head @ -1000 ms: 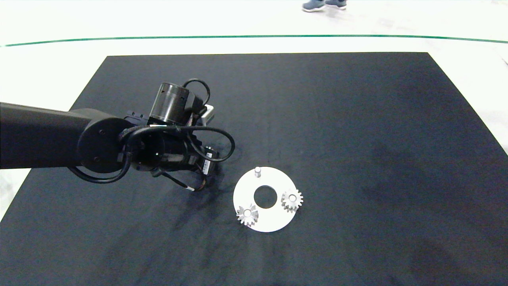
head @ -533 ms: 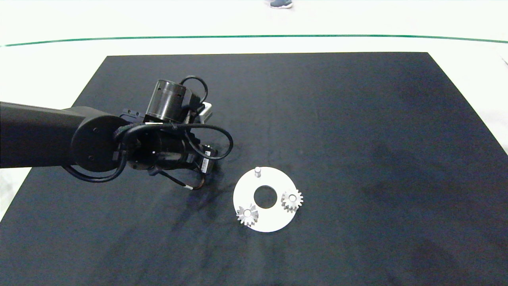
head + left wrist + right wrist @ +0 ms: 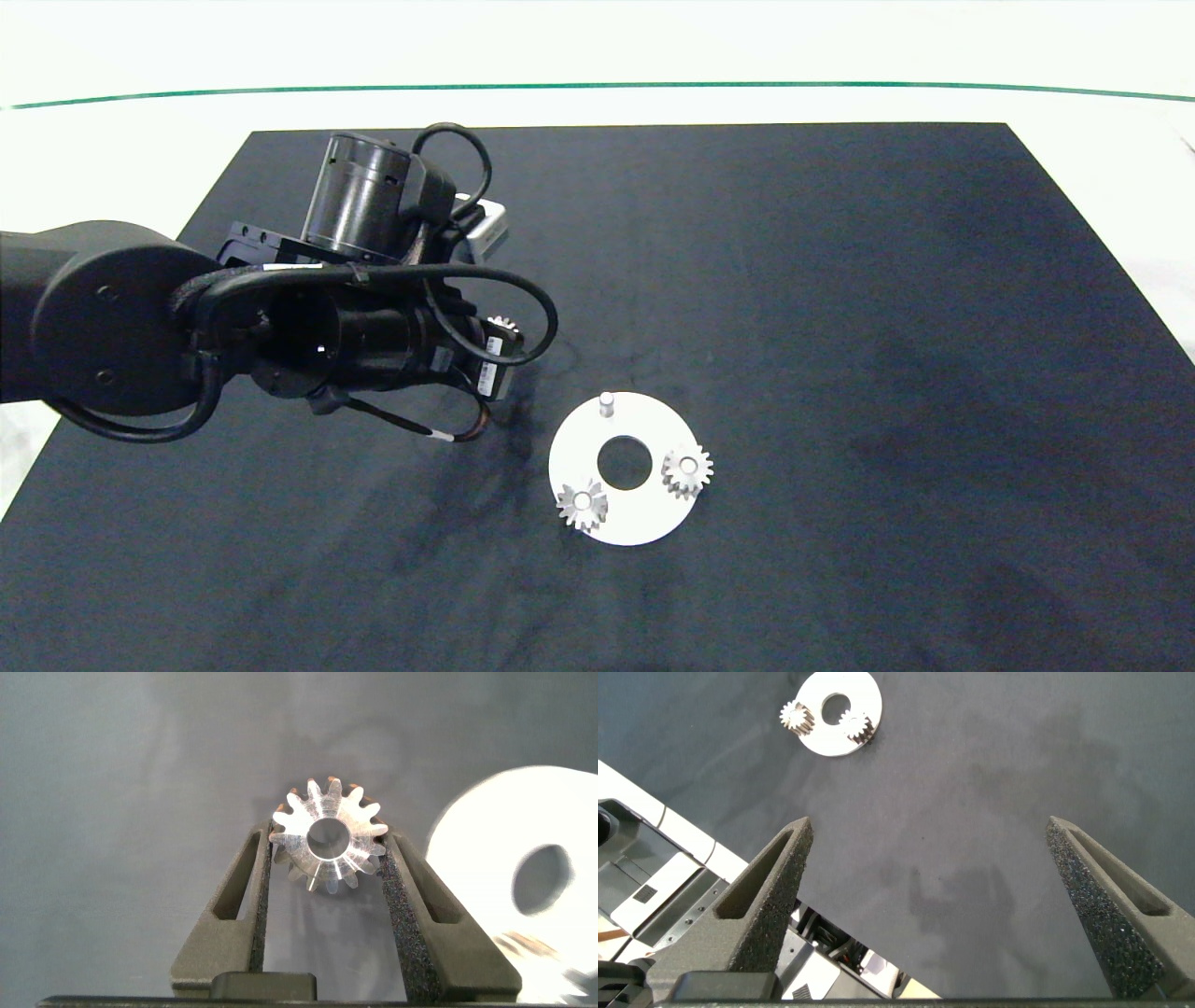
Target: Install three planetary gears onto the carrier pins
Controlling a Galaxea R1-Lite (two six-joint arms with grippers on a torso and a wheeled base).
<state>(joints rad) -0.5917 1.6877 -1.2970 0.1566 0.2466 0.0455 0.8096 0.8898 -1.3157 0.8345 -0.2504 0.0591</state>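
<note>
Left of the white disc [image 3: 624,469], above the black tabletop [image 3: 840,327], the left pincer [image 3: 327,859] pinches one gear [image 3: 328,840] between its two foam pads, centre hole facing the wrist camera. From above only its teeth peek past the arm [image 3: 502,324]. On the disc, two gears sit on pins: near-left [image 3: 582,505] and right [image 3: 687,469]. Far pin [image 3: 606,403] bare. Right pincer [image 3: 948,915] spread wide, apparently high over the tabletop, holding nothing.

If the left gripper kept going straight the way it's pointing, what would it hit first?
Probably the black mat: the left gripper, jaws shut on a gear, points at bare mat beside the white disc. Depth is unclear.
</note>
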